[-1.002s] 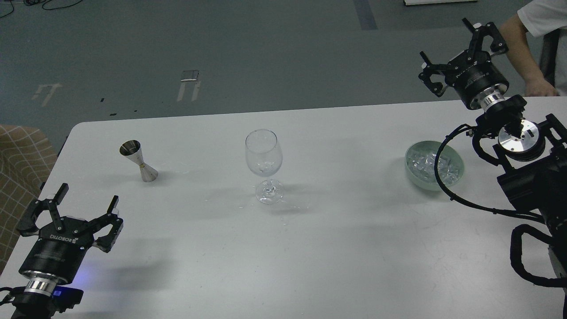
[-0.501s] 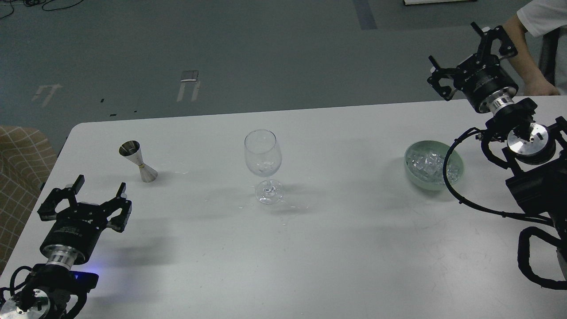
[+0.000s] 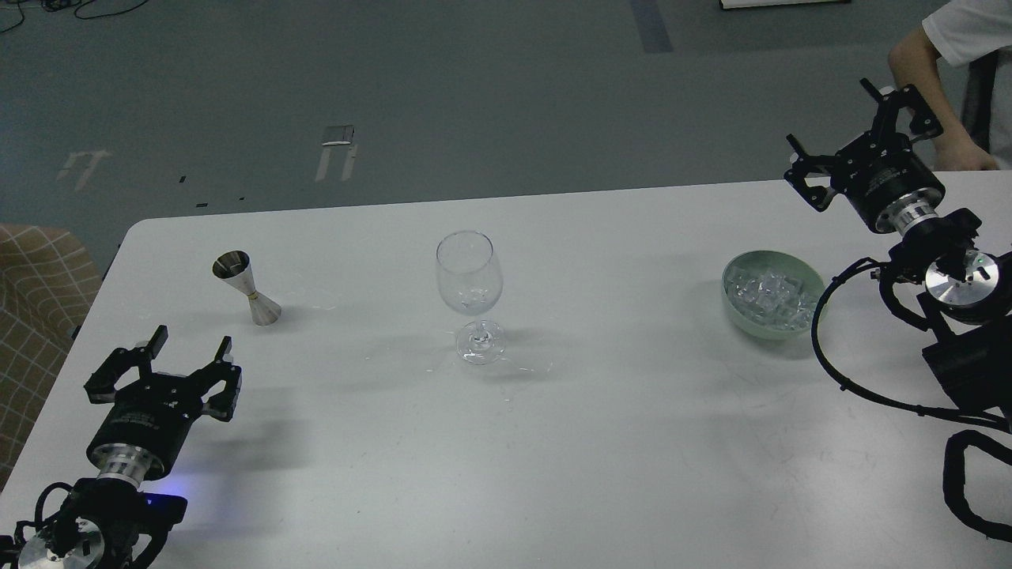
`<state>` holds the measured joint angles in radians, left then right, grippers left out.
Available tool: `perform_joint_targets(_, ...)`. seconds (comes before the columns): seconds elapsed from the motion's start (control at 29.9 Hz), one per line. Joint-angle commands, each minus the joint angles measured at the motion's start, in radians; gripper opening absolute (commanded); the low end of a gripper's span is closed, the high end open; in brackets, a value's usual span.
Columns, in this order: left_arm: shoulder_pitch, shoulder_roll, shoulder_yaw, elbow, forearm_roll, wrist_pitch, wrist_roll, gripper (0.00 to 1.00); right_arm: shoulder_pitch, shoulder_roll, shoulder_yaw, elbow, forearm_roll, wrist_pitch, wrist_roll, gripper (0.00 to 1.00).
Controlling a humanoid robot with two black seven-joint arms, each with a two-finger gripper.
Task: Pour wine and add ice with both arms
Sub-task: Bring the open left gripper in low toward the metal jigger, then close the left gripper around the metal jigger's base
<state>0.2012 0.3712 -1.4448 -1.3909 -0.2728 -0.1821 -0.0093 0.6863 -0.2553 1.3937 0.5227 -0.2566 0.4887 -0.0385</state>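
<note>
Well, you have a heap of clear, glassy ice (image 3: 768,292) cubes in a pale green round bowl (image 3: 817,284) on the smooth white table (image 3: 601,442), just below your right pincer (image 3: 858,142) (prongs spread, empty). A clear stemmed glass (image 3: 470,294) stands mid-table, a steel hourglass-shaped jigger (image 3: 247,286) further left. Your left pincer (image 3: 168,359) hovers open, well apart from the ice.

Beyond the white table (image 3: 601,442), I see a person's arm (image 3: 921,71) at its far right corner and a checked chair (image 3: 35,308) at its left edge.
</note>
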Motion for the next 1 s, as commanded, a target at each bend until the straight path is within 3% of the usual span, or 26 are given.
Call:
perform_joint_targets(0.0,-0.048,-0.003,0.001,0.063,0.001,-0.005,-0.001,0.69,0.002,-0.013,0.001,0.000,0.002,0.000,0.000,1.00)
perform_joint_targets(0.13,-0.103,-0.006,0.004,0.144,0.009,-0.092,0.002,0.60,0.005,-0.016,0.001,0.000,0.000,0.000,-0.001,1.00)
perform_joint_targets(0.2,-0.118,-0.006,0.004,0.164,0.009,-0.114,0.003,0.59,0.013,-0.016,0.001,-0.001,0.000,0.000,-0.001,1.00)
perform_joint_targets(0.63,-0.184,-0.057,0.027,0.251,0.011,-0.114,0.003,0.59,0.075,-0.024,-0.007,-0.013,-0.001,0.000,-0.003,1.00)
perform_joint_targets(0.97,-0.230,-0.089,0.078,0.309,0.011,-0.119,0.029,0.59,0.078,-0.029,-0.008,-0.017,-0.003,0.000,-0.005,1.00)
